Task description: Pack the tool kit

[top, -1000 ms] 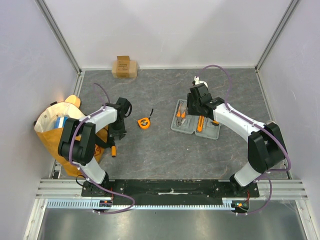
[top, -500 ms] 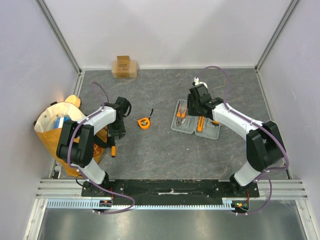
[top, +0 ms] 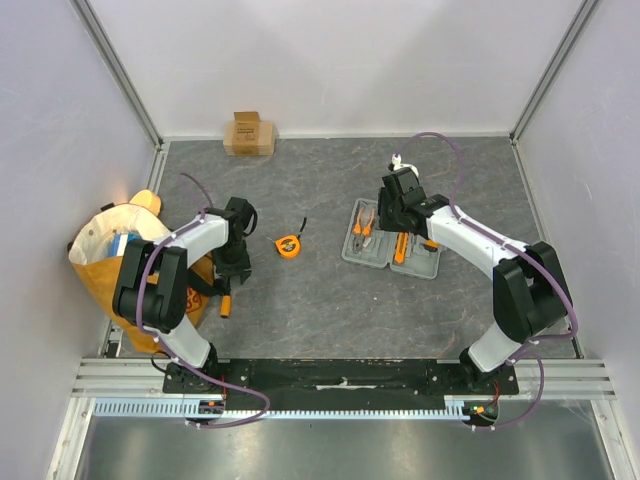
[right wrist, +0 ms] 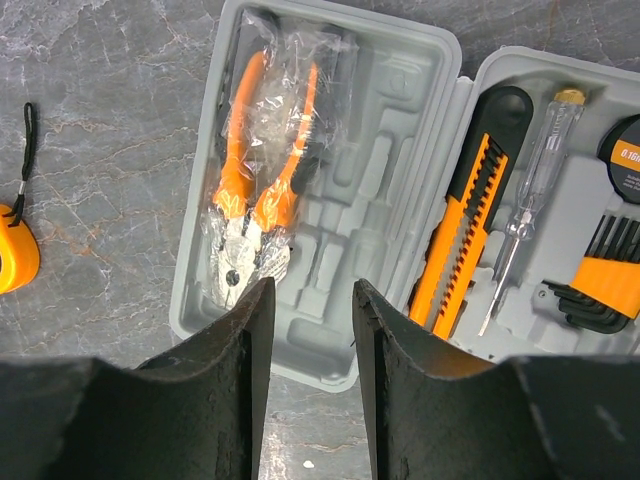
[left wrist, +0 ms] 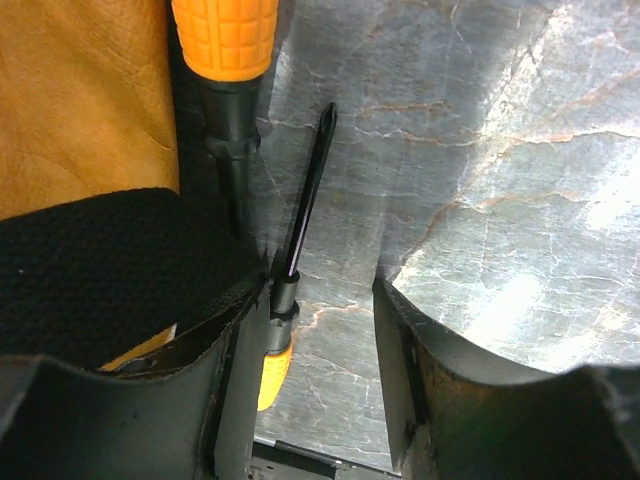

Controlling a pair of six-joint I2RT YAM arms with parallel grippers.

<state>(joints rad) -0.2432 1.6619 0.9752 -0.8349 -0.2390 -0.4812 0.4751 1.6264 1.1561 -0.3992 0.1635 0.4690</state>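
Observation:
The tool kit's grey case (top: 390, 250) lies open right of centre. It holds plastic-wrapped pliers (right wrist: 260, 180), an orange utility knife (right wrist: 462, 235), a clear tester screwdriver (right wrist: 530, 190) and hex keys (right wrist: 605, 268). My right gripper (right wrist: 310, 290) hovers open over the case's left half (right wrist: 345, 210), holding nothing. An orange tape measure (top: 287, 245) sits on the table between the arms. My left gripper (left wrist: 322, 290) is open, low over the table beside the yellow bag. A thin screwdriver (left wrist: 305, 200) lies along its left finger's inner face. A second, orange-handled screwdriver (left wrist: 225, 40) lies just ahead.
The yellow-orange bag (top: 110, 265) with its black strap (left wrist: 100, 260) presses against my left gripper's left side. A small cardboard box (top: 248, 133) stands at the back wall. White walls close in the grey table on three sides.
My left gripper has slid a little toward the near edge and its jaws have spread wider. The right arm has barely shifted over the case.

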